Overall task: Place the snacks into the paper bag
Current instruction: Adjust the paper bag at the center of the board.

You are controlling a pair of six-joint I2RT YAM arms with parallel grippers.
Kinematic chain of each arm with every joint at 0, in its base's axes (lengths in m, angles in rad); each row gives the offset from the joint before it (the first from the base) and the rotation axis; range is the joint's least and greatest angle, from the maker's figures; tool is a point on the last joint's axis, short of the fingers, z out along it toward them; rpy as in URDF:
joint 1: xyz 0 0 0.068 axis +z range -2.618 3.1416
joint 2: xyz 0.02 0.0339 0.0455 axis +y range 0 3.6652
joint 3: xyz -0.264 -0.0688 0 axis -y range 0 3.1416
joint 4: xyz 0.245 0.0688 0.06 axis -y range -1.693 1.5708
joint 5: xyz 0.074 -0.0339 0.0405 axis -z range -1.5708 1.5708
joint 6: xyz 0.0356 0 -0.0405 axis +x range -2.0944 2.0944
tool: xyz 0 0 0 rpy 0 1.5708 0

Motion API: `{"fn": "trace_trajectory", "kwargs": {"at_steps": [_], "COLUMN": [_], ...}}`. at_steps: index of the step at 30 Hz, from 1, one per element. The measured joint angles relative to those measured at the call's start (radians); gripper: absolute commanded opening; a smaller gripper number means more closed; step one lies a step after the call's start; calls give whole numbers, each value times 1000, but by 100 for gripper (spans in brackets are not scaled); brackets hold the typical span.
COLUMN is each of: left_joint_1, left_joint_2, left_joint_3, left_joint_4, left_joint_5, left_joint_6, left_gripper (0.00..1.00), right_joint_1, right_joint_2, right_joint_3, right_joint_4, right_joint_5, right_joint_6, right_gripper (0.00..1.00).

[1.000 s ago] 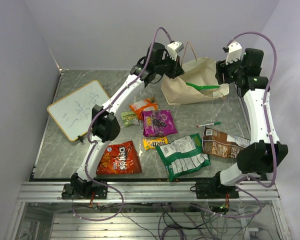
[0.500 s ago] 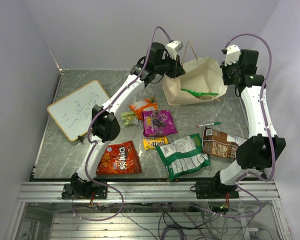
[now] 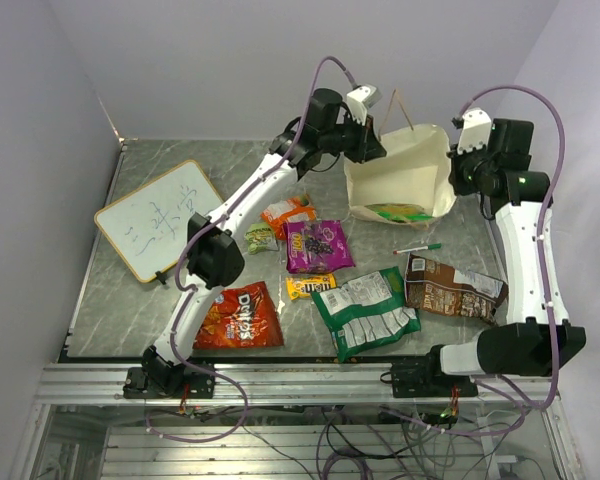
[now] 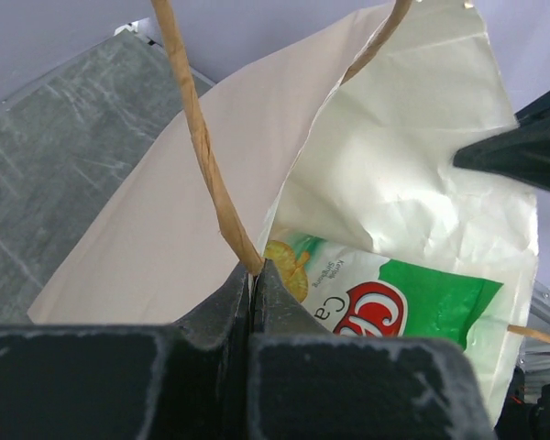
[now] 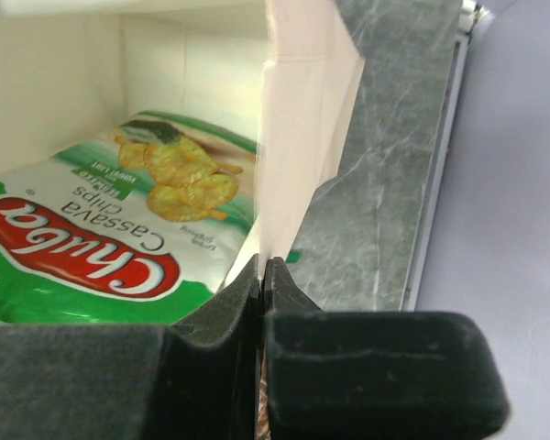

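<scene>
Snacks first: one green cassava-chip packet (image 5: 92,238) lies inside the paper bag (image 3: 400,170), flat against its bottom. It is the only one in there as far as these views reach. The bag sits at the far right of the table (image 3: 120,300), mouth held wide and, it seems from above, tipped towards the arms.

Left gripper (image 4: 254,275) is pinched tight on one side of the mouth, right at the foot of a twisted handle (image 4: 197,128). Right gripper (image 5: 262,270) is clamped on the opposite edge. Both arms are busy with the bag, then, and neither carries a packet.

Out on the table:
- the red Doritos bag (image 3: 238,315), near the left base
- the green-white pouch (image 3: 365,310)
- the brown pouch (image 3: 450,287)
- the purple pouch (image 3: 317,245)
- the orange pouch (image 3: 287,213)
- the yellow M&M's (image 3: 310,286)
- the small green packet (image 3: 259,236)

That's seven to go by my count. Early days: the bag is spread and ready, one packet is in, the bulk is waiting. One gripper will have to let go of the rim to fetch the next.
</scene>
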Motion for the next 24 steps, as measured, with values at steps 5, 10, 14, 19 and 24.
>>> {"fn": "trace_trajectory", "kwargs": {"at_steps": [5,10,14,19,24], "left_joint_1": [-14,-21,-20,-18,-16], "left_joint_2": [-4,-4,-4,-4,-26], "left_joint_3": [-1,-2,5,35,37], "left_joint_4": [-19,-30,-27,-26,-40], "left_joint_5": [-14,-48,-81,-135,-197], "left_joint_6": [1,6,11,27,56], "left_gripper": [10,27,55,88,99], "right_joint_1": [-2,-48,-90,-127,-157], "right_joint_2": [-33,-16,14,74,98], "right_joint_3": [-95,-134,-130,-117,-105], "right_joint_4": [-5,3,16,33,53], "right_joint_5": [-1,-6,-25,-61,-106], "right_joint_6": [21,47,82,135,195], "right_gripper": [0,0,0,0,0]}}
